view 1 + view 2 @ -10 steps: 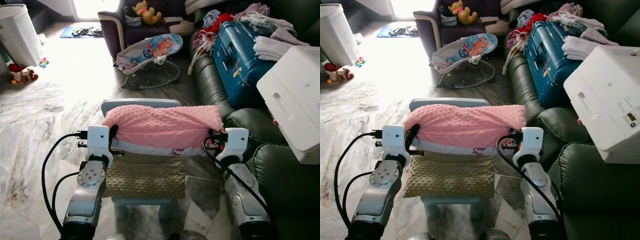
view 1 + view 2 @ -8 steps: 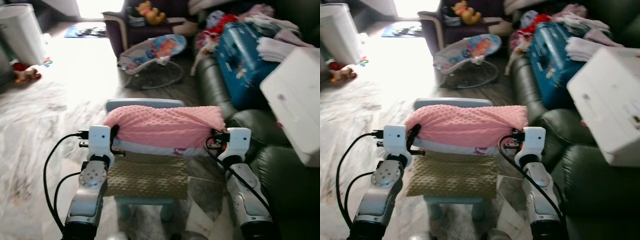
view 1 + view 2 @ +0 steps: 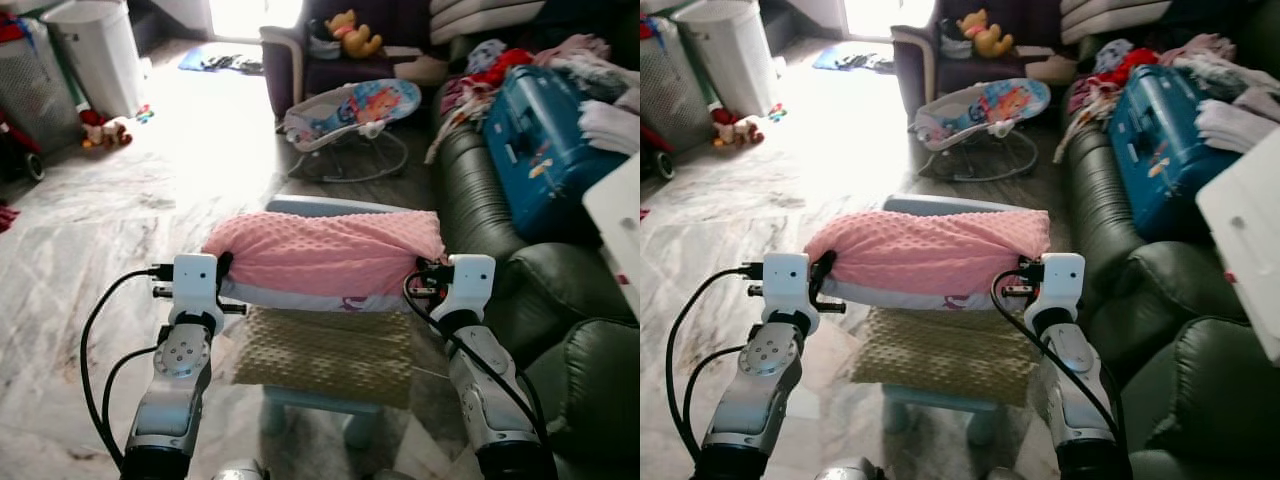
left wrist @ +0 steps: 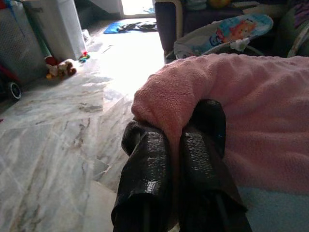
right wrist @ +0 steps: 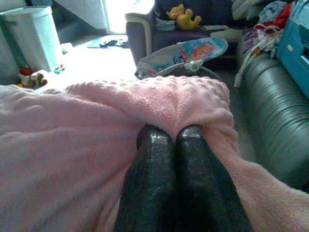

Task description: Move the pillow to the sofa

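Left eye view, pillow: the pink pillow [image 3: 325, 250] hangs crosswise between both arms, above an olive cushion [image 3: 325, 348] on a small blue stool [image 3: 330, 405].
Long axis: runs side to side across the robot's front, one end at each gripper.
Left gripper [image 4: 174, 145]: fingers pinched tight on a fold of the pillow's left end.
Right gripper [image 5: 174, 140]: fingers closed on the right end's fabric.
Sofa [image 3: 560, 300]: dark green, on the robot's right, nearer the right arm; its far seats carry a blue suitcase [image 3: 545, 140].
Next move, likely: swing the pillow rightward, right end leading.
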